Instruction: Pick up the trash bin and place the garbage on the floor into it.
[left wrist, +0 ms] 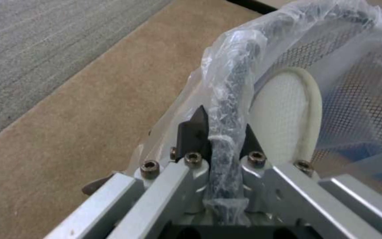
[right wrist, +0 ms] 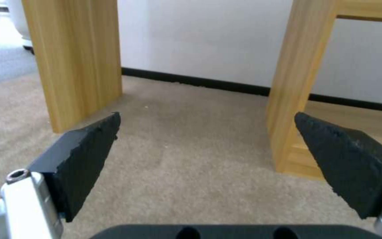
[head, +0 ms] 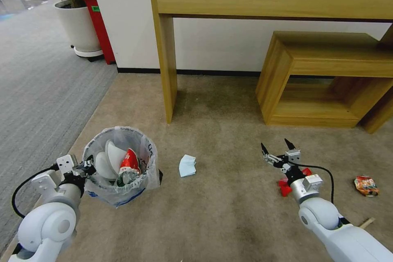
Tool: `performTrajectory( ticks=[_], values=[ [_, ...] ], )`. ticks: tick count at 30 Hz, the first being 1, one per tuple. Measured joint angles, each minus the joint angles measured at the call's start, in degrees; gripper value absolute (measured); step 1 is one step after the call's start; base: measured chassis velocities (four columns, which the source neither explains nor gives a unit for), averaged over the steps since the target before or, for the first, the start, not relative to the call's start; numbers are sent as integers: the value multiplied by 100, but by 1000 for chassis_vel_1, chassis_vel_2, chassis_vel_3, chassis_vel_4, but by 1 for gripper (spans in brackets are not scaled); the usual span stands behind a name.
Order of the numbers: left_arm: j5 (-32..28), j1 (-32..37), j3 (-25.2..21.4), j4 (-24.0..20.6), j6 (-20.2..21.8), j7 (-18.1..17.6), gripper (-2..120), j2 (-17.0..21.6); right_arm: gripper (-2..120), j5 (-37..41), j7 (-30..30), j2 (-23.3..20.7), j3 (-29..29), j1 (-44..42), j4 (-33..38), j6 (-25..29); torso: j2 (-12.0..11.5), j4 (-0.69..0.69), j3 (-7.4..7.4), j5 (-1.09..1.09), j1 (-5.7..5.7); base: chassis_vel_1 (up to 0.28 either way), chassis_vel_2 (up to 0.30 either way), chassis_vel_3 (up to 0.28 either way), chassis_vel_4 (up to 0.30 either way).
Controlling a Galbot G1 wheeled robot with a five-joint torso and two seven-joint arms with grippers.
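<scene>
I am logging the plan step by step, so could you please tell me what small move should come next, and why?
Probably move the open right end effector left, toward the pale blue mask. The left end effector already grips the trash bin by its rim, and that litter lies nearest the bin on the floor.

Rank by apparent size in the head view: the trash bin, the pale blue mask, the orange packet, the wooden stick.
1. the trash bin, held at its rim by the left tool
2. the pale blue mask
3. the orange packet; close to the mask, so this order is unsure
4. the wooden stick, partly hidden behind the right arm
</scene>
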Motion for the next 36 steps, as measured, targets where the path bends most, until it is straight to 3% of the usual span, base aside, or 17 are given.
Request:
performTrajectory(
  ticks=[6,13,24,27,36],
  values=[
    [48,4,61,29,-8,4,2,-32,100,340,-85,10,-274,163,18,-50,0,-1,0,0,0,-13,8,6,-8],
    [97,52,65,59,-28,6,2,-61,100,1090,-124,16,-851,596,1,-564,0,0,0,0,0,0,0,0,0],
    [185,7,165,181,-73,5,2,-117,100,2819,-75,184,-2369,1912,-369,-1489,0,3,0,0,0,0,0,0,0],
    [185,-38,215,235,-75,6,2,-99,100,2937,-94,261,-2550,2110,-554,-1610,0,-3,0,-2,0,0,0,0,0],
    [204,-17,214,268,-120,35,2,-104,100,3079,-46,643,-3031,2529,-1156,-2054,0,0,0,-1,0,0,0,0,0]
  ],
)
